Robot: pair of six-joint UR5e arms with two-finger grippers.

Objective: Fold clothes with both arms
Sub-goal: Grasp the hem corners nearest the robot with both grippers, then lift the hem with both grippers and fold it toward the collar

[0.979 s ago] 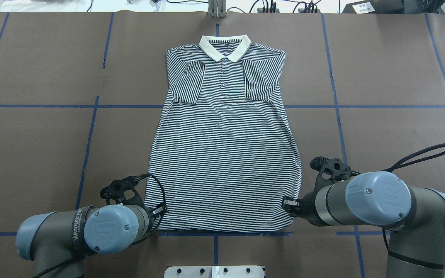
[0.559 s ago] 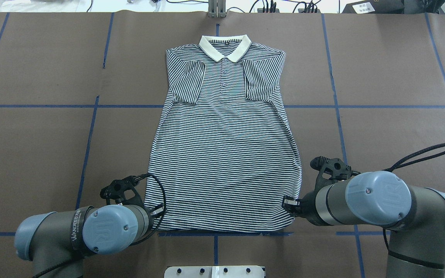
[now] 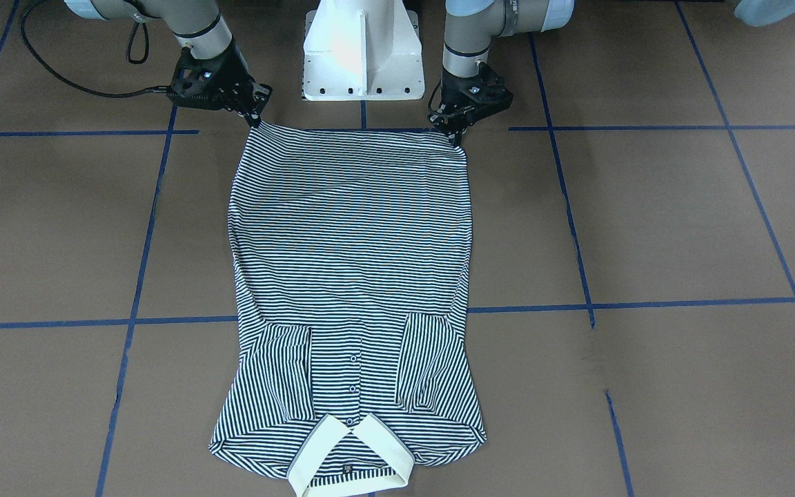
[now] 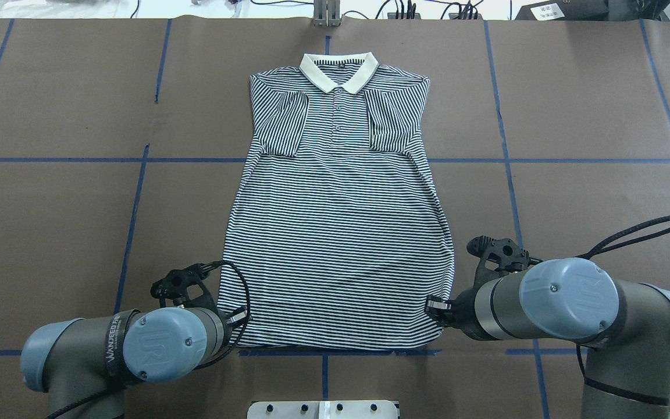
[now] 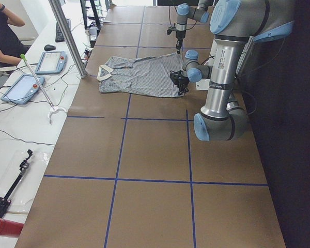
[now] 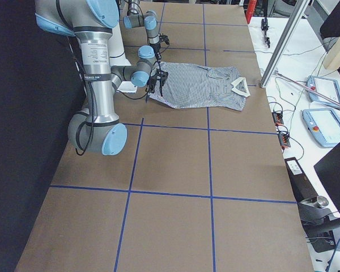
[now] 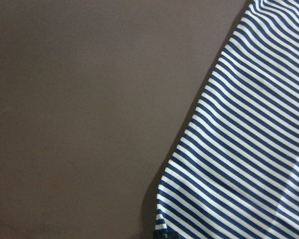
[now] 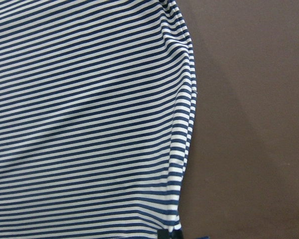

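The striped polo shirt (image 4: 335, 233) lies flat and face up in the middle of the bench (image 4: 50, 221). Its cream collar (image 4: 339, 73) is at the far side from the robot and its hem (image 4: 335, 344) at the near side. Both short sleeves (image 4: 281, 122) are already turned inward and rest on the chest, so the shirt makes one long, narrow shape. I judge this first part of the folding as done.

The left gripper (image 3: 456, 134) is low at the hem corner on the robot's left, and the right gripper (image 3: 256, 119) is raised over the bench at the other hem corner. In the front-facing view each tip touches its corner of the cloth. In each wrist view only a small dark piece shows at the bottom edge beside the corner. The jaws of both grippers are closed on the fabric.

The hem is lifted off the bench at the right gripper's corner and the body has no crosswise fold. What is left, in my judgement, is to lift both corners together and carry the hem toward the collar, then perhaps one fold more.
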